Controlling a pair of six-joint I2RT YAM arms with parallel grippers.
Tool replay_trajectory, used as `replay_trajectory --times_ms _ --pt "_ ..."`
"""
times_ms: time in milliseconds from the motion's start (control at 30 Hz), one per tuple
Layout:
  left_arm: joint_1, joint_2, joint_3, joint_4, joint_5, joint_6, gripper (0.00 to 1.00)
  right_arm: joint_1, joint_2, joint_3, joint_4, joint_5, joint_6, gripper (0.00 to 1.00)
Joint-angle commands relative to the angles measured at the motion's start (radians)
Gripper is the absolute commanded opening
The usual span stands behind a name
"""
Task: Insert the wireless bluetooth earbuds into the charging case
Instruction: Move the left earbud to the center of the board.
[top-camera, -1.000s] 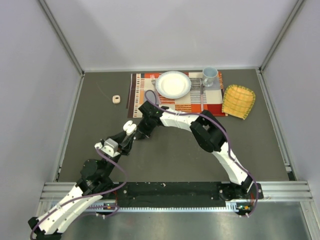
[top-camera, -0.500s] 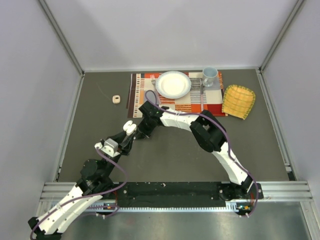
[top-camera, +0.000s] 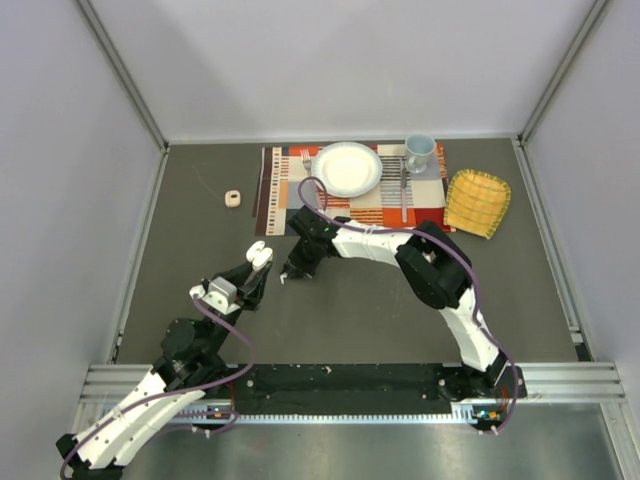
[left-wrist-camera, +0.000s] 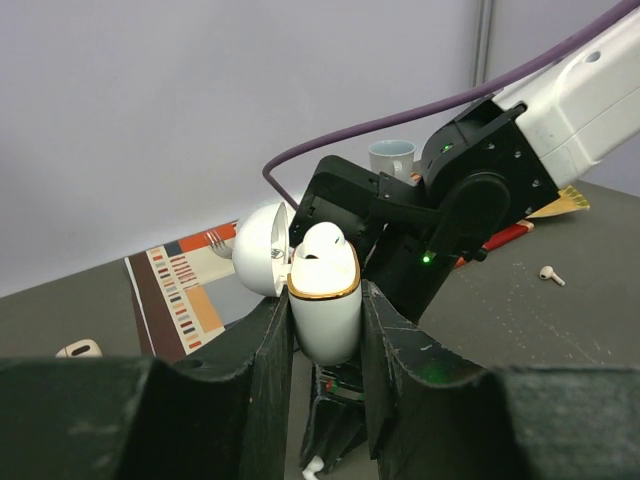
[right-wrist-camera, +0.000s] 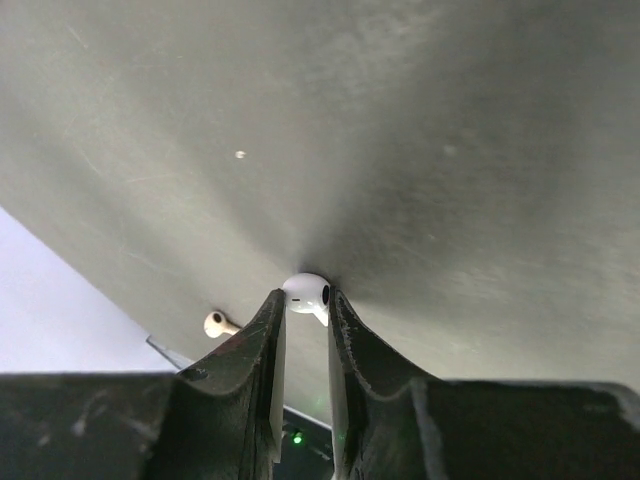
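One white earbud (right-wrist-camera: 308, 293) head-down in right claw (right-wrist-camera: 305, 298)

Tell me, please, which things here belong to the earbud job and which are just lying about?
Job: charging case, held in the left tool; white earbud, in the right tool; loose beige earbud.
Lying about: plate, cup, fork, placemat, yellow cloth.

Four earbuds (left-wrist-camera: 322, 240): two white, two beige. One case (left-wrist-camera: 323, 300), white with a gold rim. One striped mat (top-camera: 280, 190). One white plate (top-camera: 347, 168). One pale blue mug (top-camera: 419, 151). Two pieces of cutlery: one fork (top-camera: 307, 160), one knife (top-camera: 403, 195). One yellow cloth (top-camera: 477, 203). Two arms (top-camera: 440, 270).
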Motion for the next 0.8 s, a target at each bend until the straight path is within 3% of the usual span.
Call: replay_trajectory --times_ms 0,400,567,767 --pt "-0.002 -0.139 0.035 0.049 -0.008 0.010 0.00 -0.013 -0.067 -0.096 -0.094 0.135 -0.055 0.12" --pt "-0.002 -0.139 0.026 0.058 -0.002 -0.006 0.00 -0.049 -0.245 -0.355 -0.096 0.250 -0.220 0.13" --pt "-0.002 -0.133 0.021 0.067 0.000 -0.009 0.00 -0.056 -0.340 -0.444 -0.094 0.313 -0.273 0.18" --pt "-0.002 -0.114 0.018 0.075 0.010 -0.018 0.00 -0.061 -0.317 -0.472 -0.067 0.312 -0.354 0.23"
